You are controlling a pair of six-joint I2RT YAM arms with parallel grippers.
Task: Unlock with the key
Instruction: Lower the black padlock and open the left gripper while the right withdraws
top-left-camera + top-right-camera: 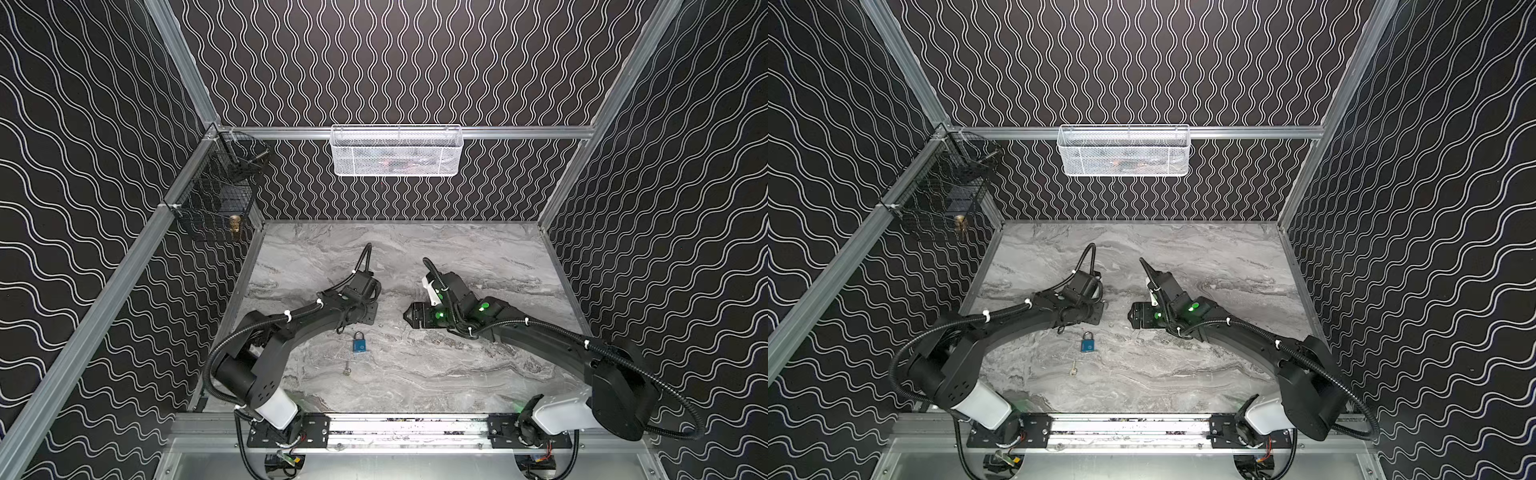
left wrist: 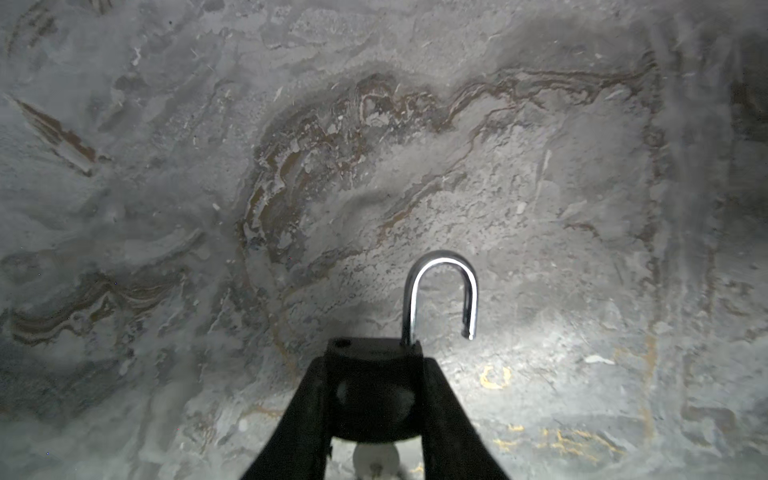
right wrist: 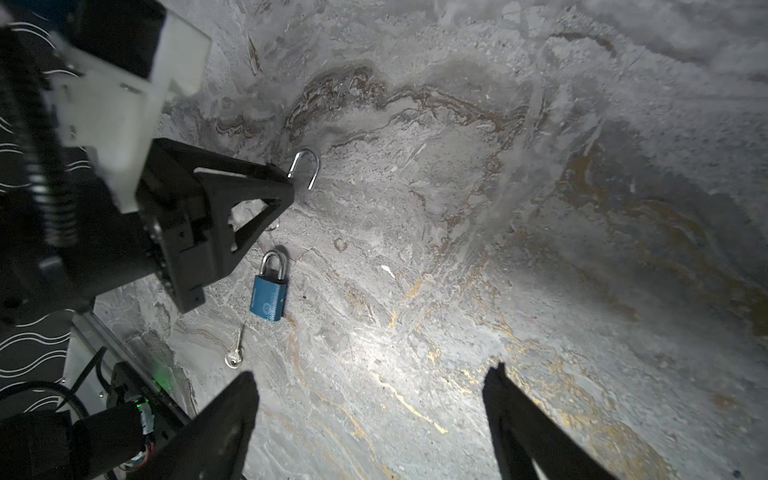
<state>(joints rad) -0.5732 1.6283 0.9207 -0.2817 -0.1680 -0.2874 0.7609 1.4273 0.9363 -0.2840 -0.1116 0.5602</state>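
Left gripper (image 2: 375, 362) clamped black padlock (image 2: 374, 399), shackle (image 2: 441, 266) stood open, right gripper (image 3: 372, 374) wide, empty, blue padlock (image 3: 269, 297) and key (image 3: 235, 351) lay nearby.

The arms (image 1: 299, 324) are black with white base links (image 1: 276, 409). Ribbed black cables (image 1: 206, 370) carry white zip ties (image 1: 287, 316). Green lights (image 1: 483, 308) glow near the right gripper (image 3: 374, 370).
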